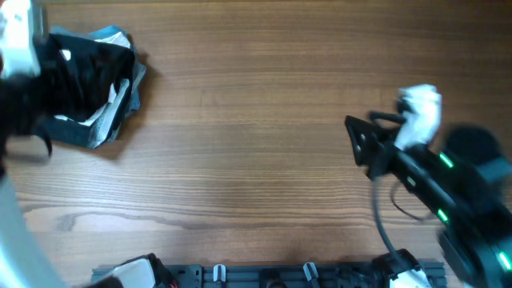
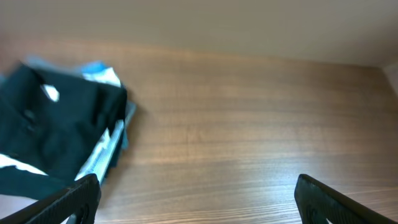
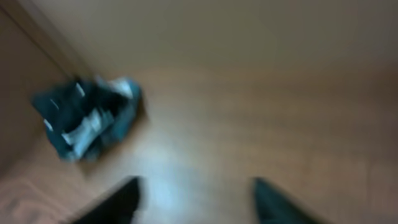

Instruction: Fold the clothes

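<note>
From overhead, the soft, crumpled black T-shirt (image 1: pixel 84 68) lies bunched in the far left corner of the brown wooden table (image 1: pixel 256 120). A pale blue and white cloth (image 1: pixel 112 112) shows under the edge of the black T-shirt that faces the middle of the table. The blurred left arm (image 1: pixel 16 40) lies across the outer side of the black T-shirt and hides that part, and this view does not show the arm's own fingers.

The left wrist view does show them. The left gripper (image 2: pixel 196 183) hangs high above the table, its two dark fingers (image 2: pixel 74 199) spread wide over bare wood with nothing between them. This view gives the small white label mark (image 2: pixel 51 93) on the black fabric, and the pale cloth (image 2: pixel 106 149) as layered folds beneath.

The right wrist view is heavily blurred. The black T-shirt (image 3: pixel 68 112) is a dark heap well away. The right gripper (image 3: pixel 196 186) is released, its jaws parted over bare wood and grasping nothing. Overhead, the right gripper (image 1: pixel 360 144) sits well apart from the black T-shirt, across the table. Nothing stands between them.
</note>
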